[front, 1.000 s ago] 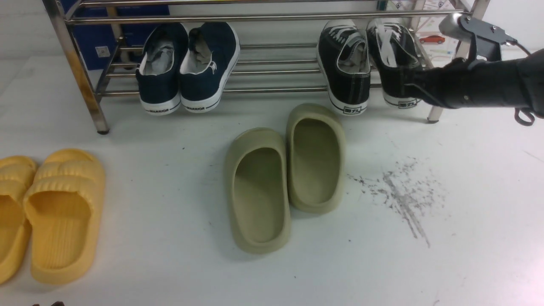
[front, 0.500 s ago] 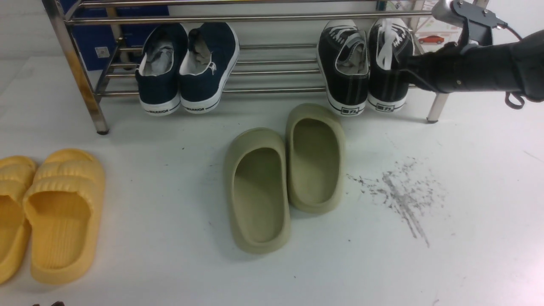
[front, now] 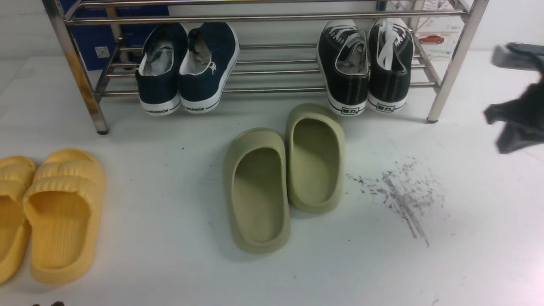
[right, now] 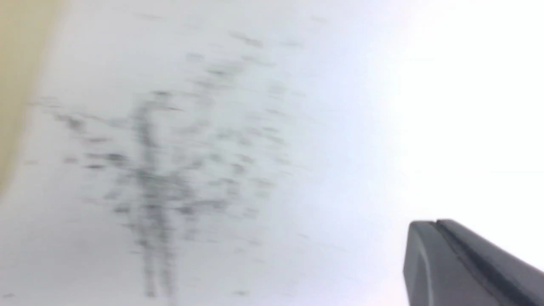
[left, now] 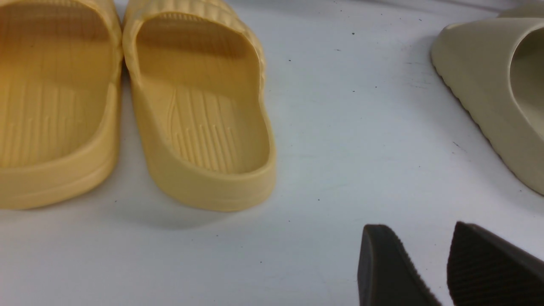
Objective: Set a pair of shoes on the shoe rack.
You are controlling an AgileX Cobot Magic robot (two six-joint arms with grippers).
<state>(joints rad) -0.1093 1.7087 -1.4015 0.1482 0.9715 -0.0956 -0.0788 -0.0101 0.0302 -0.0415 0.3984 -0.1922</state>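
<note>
Two black canvas sneakers with white laces, the left one (front: 345,68) and the right one (front: 390,63), stand side by side on the right end of the steel shoe rack (front: 272,89), heels toward me. My right gripper (front: 512,127) is blurred at the right edge of the front view, clear of the rack; in the right wrist view (right: 437,225) its fingers are pressed together and hold nothing. My left gripper (left: 418,238) is open and empty above the floor, near the yellow slippers (left: 199,110). It does not show in the front view.
A navy canvas pair (front: 187,68) sits on the rack's left part. Two olive-green slippers (front: 284,174) lie mid-floor in front of the rack. Yellow slippers (front: 51,212) lie at the left edge. A grey scuff mark (front: 399,191) marks the floor at the right.
My right gripper set the right black sneaker straight beside its mate on the rack and drew back to the right edge of the view. The left arm has not moved.
</note>
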